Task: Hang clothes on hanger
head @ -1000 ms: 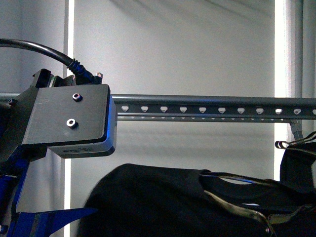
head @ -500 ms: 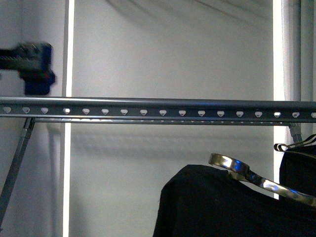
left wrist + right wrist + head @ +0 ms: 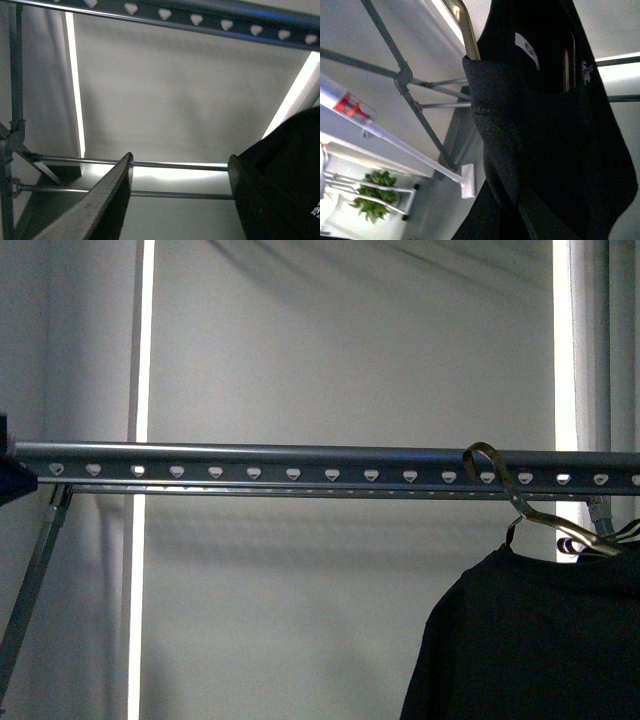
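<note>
In your front view, a dark blue part [image 3: 6, 478] sits at the far left edge, by the end of the rack rail [image 3: 300, 462]. It belongs to your left arm. Just right of it a slanted support leg [image 3: 30, 585] drops away. The rail runs level across the whole picture, its row of small holes facing you. Towards the right, the hook of the thin metal hanger [image 3: 490, 455] arches over the rail's top edge. The black T-shirt [image 3: 530, 640] hangs from it below the rail, low on the right. At the far right edge, the tip of a striped hanger [image 3: 572, 543] peeks out just beside the shirt's collar.

The front view shows neither pincer. The left wrist view does: the left pincer [image 3: 180, 160] is released, its two fingers [image 3: 100, 205] spread wide with only bare wall and two thin cross rods [image 3: 175, 164] between them. It hangs below the rail and grasps nothing.

The right wrist view gives you the shirt from close by, which the front view cannot. You see the white neck label [image 3: 526, 50], the small white lettering [image 3: 585, 72] and the hanger's wire entering the collar. It also takes in a potted plant [image 3: 372, 200] down on the floor. The right pincer cannot be picked out against the black cloth, so you cannot tell whether it is clenched or released.
</note>
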